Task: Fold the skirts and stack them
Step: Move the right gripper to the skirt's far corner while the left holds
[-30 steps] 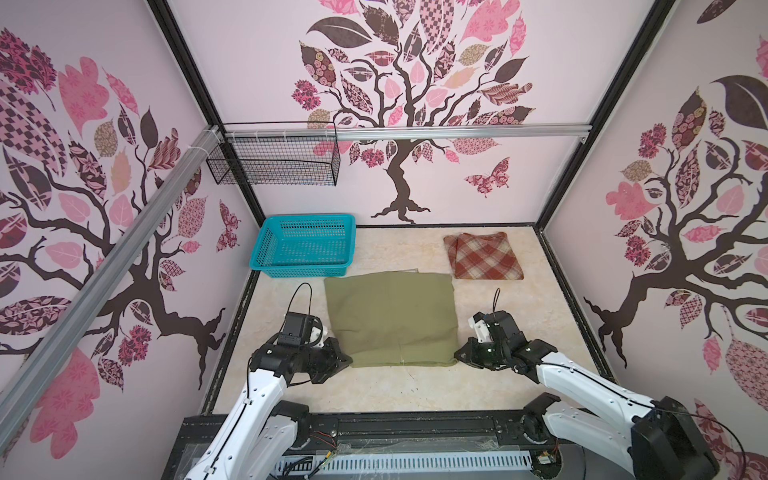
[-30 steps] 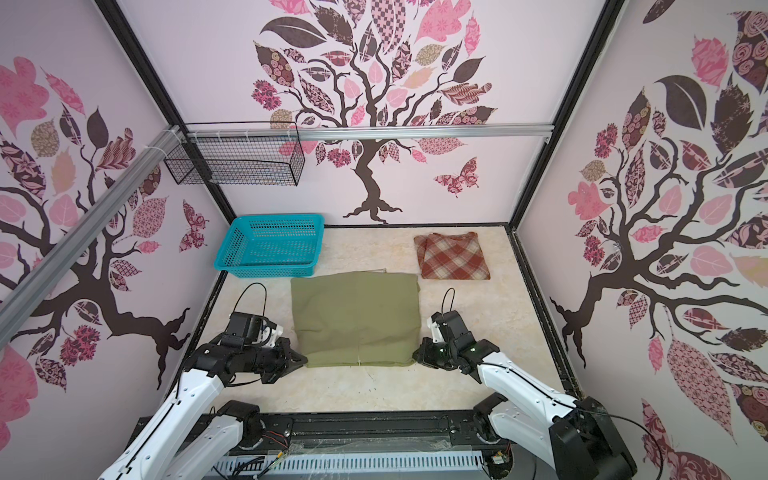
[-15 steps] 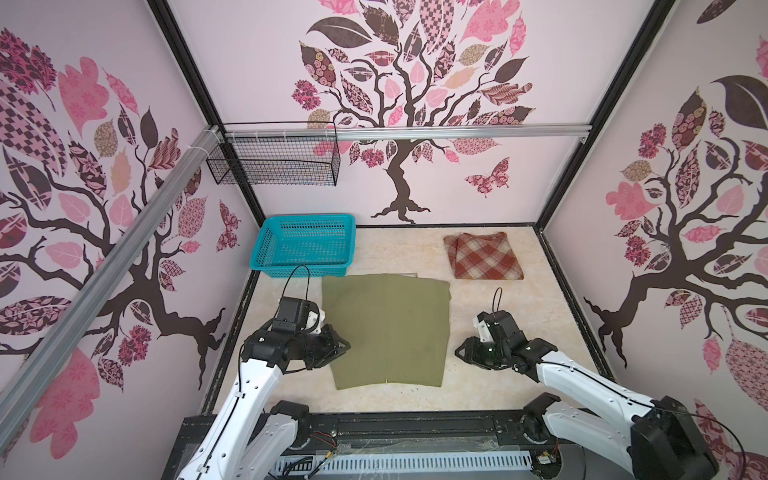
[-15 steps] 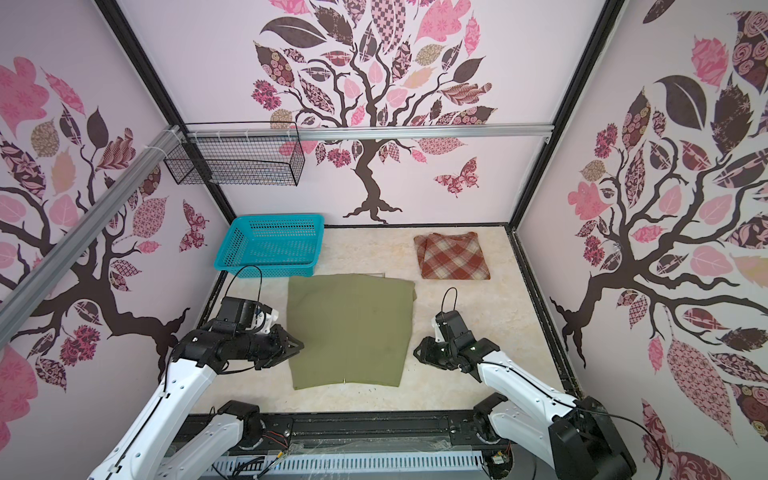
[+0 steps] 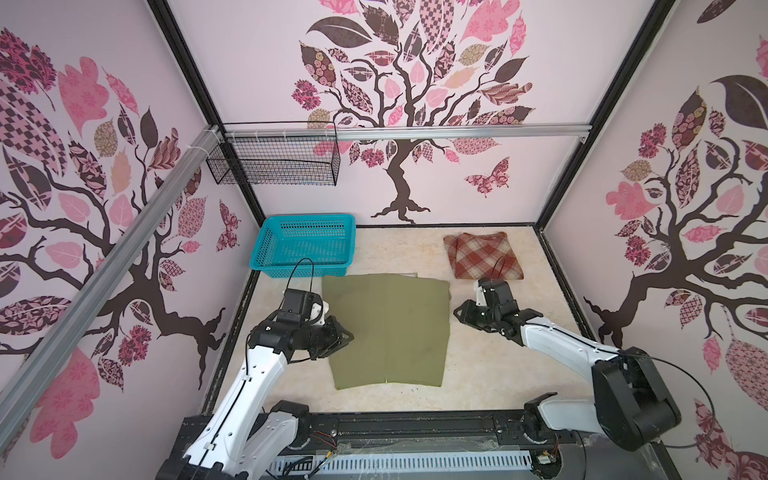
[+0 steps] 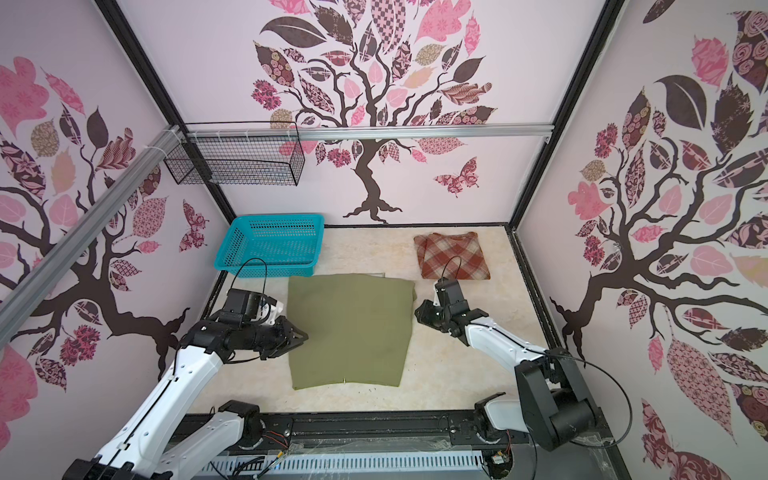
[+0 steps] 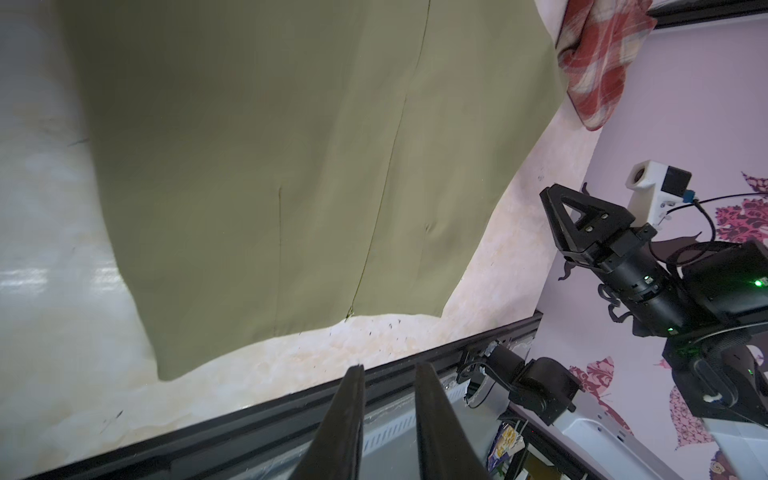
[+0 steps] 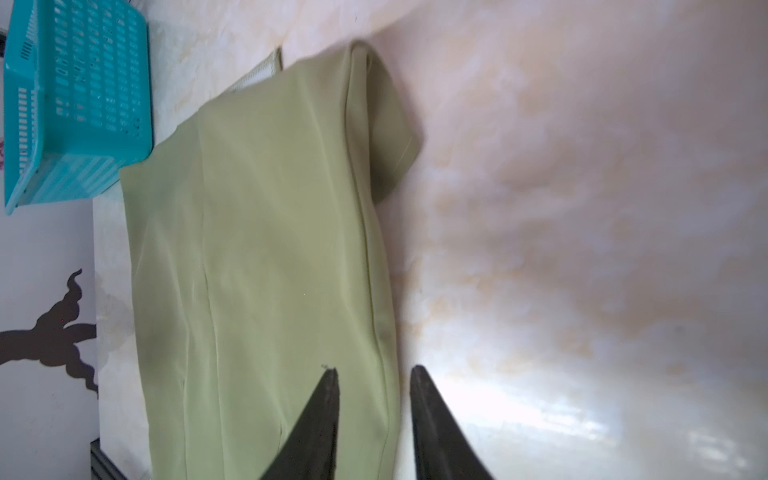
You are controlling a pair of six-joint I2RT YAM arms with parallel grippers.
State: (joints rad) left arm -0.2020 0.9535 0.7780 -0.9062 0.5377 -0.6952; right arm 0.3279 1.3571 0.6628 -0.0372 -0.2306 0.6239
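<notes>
Olive skirt flat at desk centre; plaid skirt folded, far right corner. Left claw over its left edge, right claw beside right edge; both narrowly parted, empty.

olive-green skirt flat mid-table, folded rust-and-cream plaid skirt at far right

The cream marbled tabletop carries three things. An olive-green skirt lies spread flat between the left gripper, whose tips hang over its side edge, and the right gripper, just beside its other edge. A folded plaid skirt lies just beyond the right gripper, apart from the green one, and a turquoise basket stands beyond the left gripper in the far corner
</notes>
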